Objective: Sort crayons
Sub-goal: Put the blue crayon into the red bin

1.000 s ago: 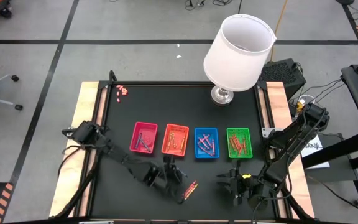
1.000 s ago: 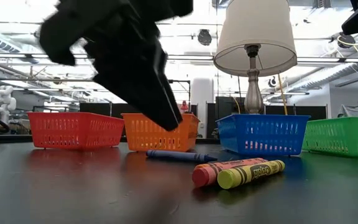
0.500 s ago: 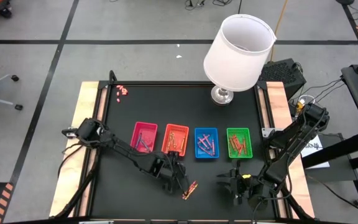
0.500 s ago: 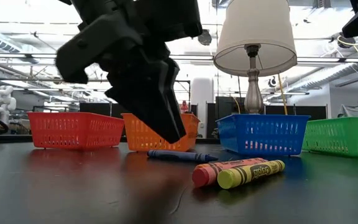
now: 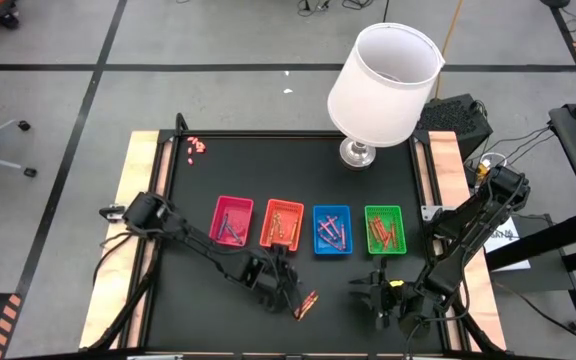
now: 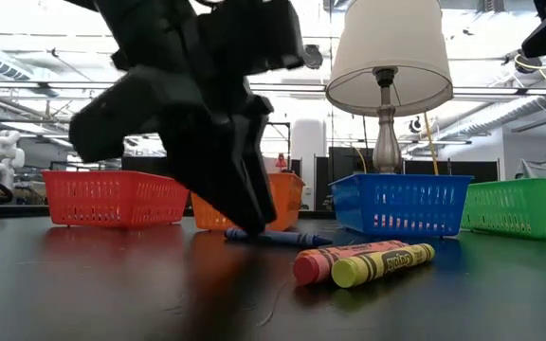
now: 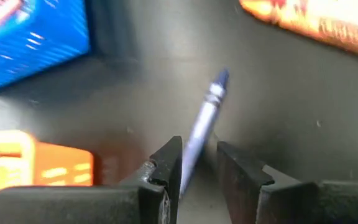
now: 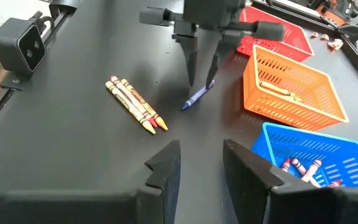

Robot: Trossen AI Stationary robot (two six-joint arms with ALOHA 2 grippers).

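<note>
A blue crayon (image 6: 273, 237) lies flat on the black table, in front of the orange tray (image 5: 282, 223). My left gripper (image 7: 199, 144) is open and points down at a slant, with its fingers on either side of one end of the crayon (image 8: 196, 98). A red crayon (image 6: 349, 258) and a yellow crayon (image 6: 382, 265) lie side by side just to its right. The red (image 5: 231, 220), blue (image 5: 332, 230) and green (image 5: 384, 228) trays hold more crayons. My right gripper (image 8: 201, 149) waits open near the table's front right, with nothing between its fingers. My left gripper straddles the blue crayon near one end (image 7: 194, 149), coming from above at a slant, with the crayon running out lengthwise between the fingers. A gap shows beside one finger (image 7: 238, 168). Whether the other finger (image 7: 166, 162) touches the crayon I cannot tell.
A table lamp with a white shade (image 5: 383, 85) stands at the far right of the table. Small pink bits (image 5: 196, 146) lie at the far left corner. Wooden rails run along both table sides.
My left gripper has gone down and a little toward the table's right, and has rolled at the wrist. Its fingertips now stand at the table around the blue crayon's end. The crayons have not moved.
</note>
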